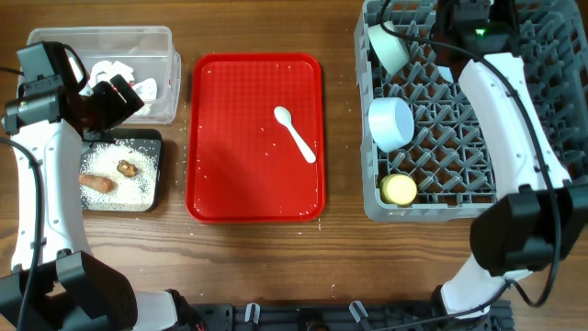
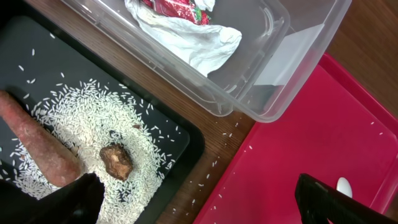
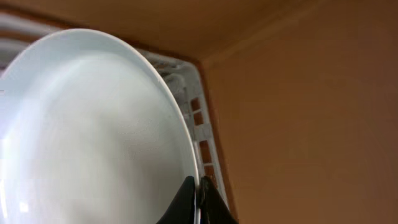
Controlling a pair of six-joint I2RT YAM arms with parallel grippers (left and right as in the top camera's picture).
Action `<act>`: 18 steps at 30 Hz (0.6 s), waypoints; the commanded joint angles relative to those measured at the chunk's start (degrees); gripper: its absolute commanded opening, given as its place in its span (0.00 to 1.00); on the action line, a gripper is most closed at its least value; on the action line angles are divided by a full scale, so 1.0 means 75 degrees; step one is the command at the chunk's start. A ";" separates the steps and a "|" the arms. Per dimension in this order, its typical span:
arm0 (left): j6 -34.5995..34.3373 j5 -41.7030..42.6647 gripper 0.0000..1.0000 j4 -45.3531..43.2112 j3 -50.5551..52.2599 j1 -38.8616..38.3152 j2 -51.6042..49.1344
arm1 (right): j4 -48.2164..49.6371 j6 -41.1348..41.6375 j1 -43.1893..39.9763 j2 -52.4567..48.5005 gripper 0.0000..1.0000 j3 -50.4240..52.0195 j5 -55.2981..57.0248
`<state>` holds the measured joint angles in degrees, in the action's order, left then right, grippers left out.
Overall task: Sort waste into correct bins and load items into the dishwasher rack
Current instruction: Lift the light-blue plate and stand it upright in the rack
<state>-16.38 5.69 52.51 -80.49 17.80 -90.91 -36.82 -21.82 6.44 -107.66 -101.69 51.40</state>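
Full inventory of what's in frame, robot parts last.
table: 1, brown wood, under everything
clear tub: 1, transparent, far left
crumpled paper: 1, white, in clear tub
red wrapper: count unclear, red, with the paper
black tray: 1, black, beside the tub
rice: many grains, white, black tray and table
carrot piece: 1, orange, in black tray
brown lump: 1, brown, on the rice
red tray: 1, red, centre
spoon: 1, white, on red tray
rack: 1, grey, right
bowls: 2, light blue, in rack
yellow cup: 1, yellow, in rack's near corner
plate: 1, pale blue, by a rack corner, rim gripped
left pincer: 1, black, open, over tub and black tray
right pincer: 1, black, shut on plate rim
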 commanded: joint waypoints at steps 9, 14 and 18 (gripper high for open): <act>0.0073 -0.0020 1.00 -0.0015 -0.0085 0.0050 0.0020 | -0.0079 -0.0490 0.0017 -0.1020 0.04 0.0026 -0.0670; 0.0073 -0.0020 1.00 -0.0015 -0.0085 0.0050 0.0020 | -0.0187 -0.0446 0.0017 -0.1020 0.66 0.0026 -0.0959; 0.0073 -0.0020 1.00 -0.0015 -0.0085 0.0050 0.0020 | -0.0396 0.0469 0.0017 -0.1017 1.00 0.0020 -0.0988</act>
<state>-16.38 5.69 52.51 -80.49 17.80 -90.91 -38.83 -22.87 6.48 -114.54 -101.67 44.95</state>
